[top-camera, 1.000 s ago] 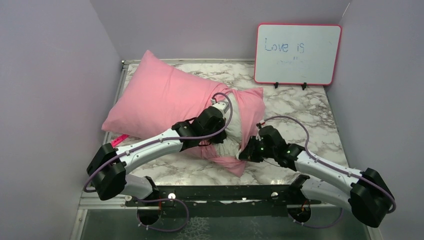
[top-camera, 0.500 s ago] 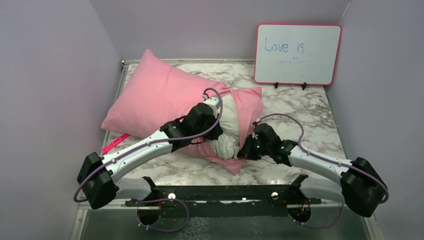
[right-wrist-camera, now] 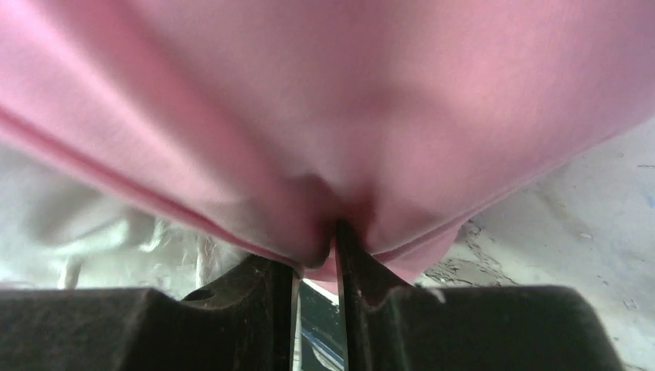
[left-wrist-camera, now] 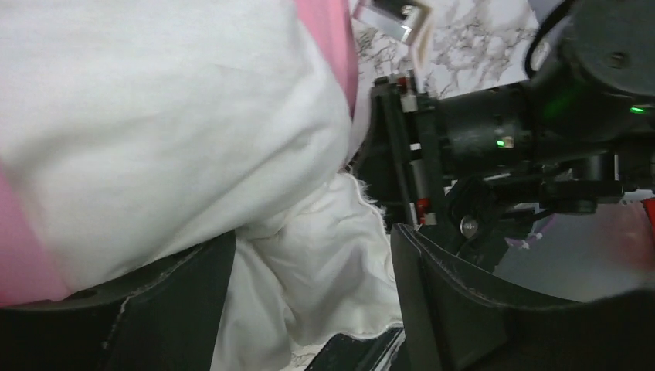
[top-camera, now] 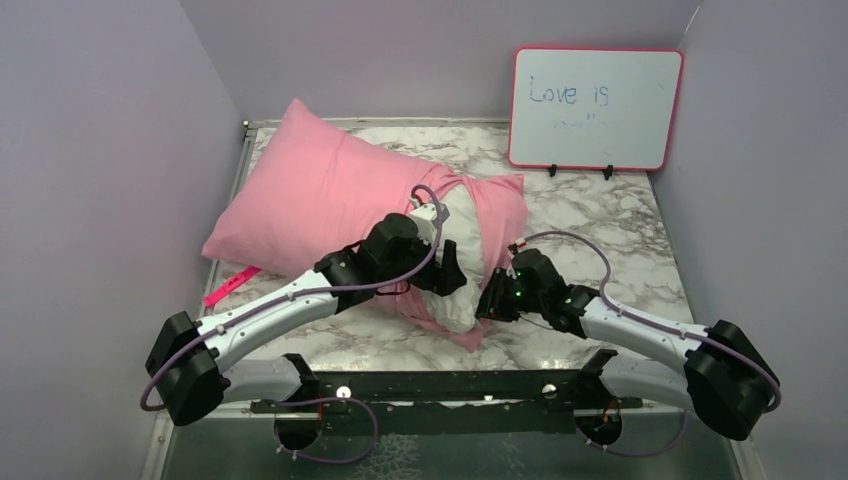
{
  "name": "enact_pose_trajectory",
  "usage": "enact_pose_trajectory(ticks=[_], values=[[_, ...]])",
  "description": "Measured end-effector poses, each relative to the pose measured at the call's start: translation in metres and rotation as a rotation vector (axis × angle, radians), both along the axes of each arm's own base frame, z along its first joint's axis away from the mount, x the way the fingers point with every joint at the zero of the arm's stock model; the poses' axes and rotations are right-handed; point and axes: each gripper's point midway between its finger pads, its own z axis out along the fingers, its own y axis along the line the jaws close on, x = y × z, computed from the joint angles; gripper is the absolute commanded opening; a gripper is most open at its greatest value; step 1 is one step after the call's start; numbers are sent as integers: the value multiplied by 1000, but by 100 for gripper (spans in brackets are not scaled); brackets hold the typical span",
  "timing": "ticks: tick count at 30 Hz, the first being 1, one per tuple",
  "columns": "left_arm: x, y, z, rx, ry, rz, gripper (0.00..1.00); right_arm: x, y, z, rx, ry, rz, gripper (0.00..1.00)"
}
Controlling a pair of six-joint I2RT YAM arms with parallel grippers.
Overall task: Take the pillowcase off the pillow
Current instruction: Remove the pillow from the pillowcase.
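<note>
While the pillowcase (top-camera: 320,195) is pinched in the closed right gripper (right-wrist-camera: 328,239), the pillow (top-camera: 462,240) (once clamped in the left gripper (left-wrist-camera: 309,241)) should be drawn out steadily

Soft, even overhead light fills the top view. The pillowcase (top-camera: 320,190) carries a mild sheen, and only faint shadows fall on the table (top-camera: 600,240) in the lower frame. Focus is sharp in the top view. In the left wrist view the pillow (left-wrist-camera: 154,131) glares near white at upper left, the left fingers (left-wrist-camera: 463,309) sink to black along the bottom, and a green light (left-wrist-camera: 500,142) glows at right. The right wrist view is blurred, with the pillowcase too close to the lens and the right fingers (right-wrist-camera: 232,317) silhouetted at the bottom.
</note>
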Motion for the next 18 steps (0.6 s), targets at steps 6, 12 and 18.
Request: enact_pose_trajectory(ticks=[6,12,18], values=[[-50,-24,16,17,-147,-138,97,1,7,-15,-16,69,-2,22],[-85,-34,7,114,-271,-223,99,2,11,-16,2,87,-6,22],[-97,-29,-4,212,-371,-226,99,2,11,-11,17,78,-10,22]])
